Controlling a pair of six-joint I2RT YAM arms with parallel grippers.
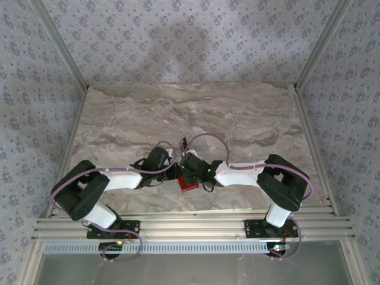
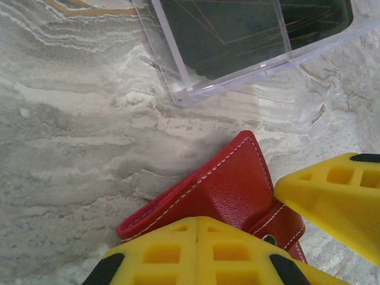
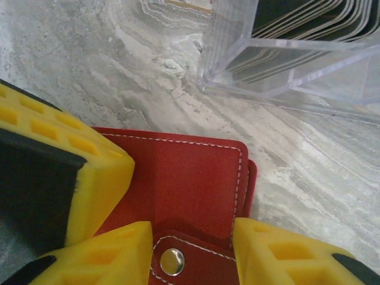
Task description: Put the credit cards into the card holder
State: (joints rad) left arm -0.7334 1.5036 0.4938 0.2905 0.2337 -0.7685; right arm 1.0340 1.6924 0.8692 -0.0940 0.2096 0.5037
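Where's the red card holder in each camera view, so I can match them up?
Top external: the card holder is low and centre.
Left wrist: bottom, right of centre, one flap raised.
Right wrist: lower centre, reaching the bottom edge.
Shared landmark: the clear box just beyond it.

Both arms reach inward, tools nearly touching at centre.
Left arm (image 1: 113, 181) elbow low, left tool (image 2: 198, 228) fingers pressed together; right arm (image 1: 249, 173) mirrors it, right tool (image 3: 193, 234) fingers apart.
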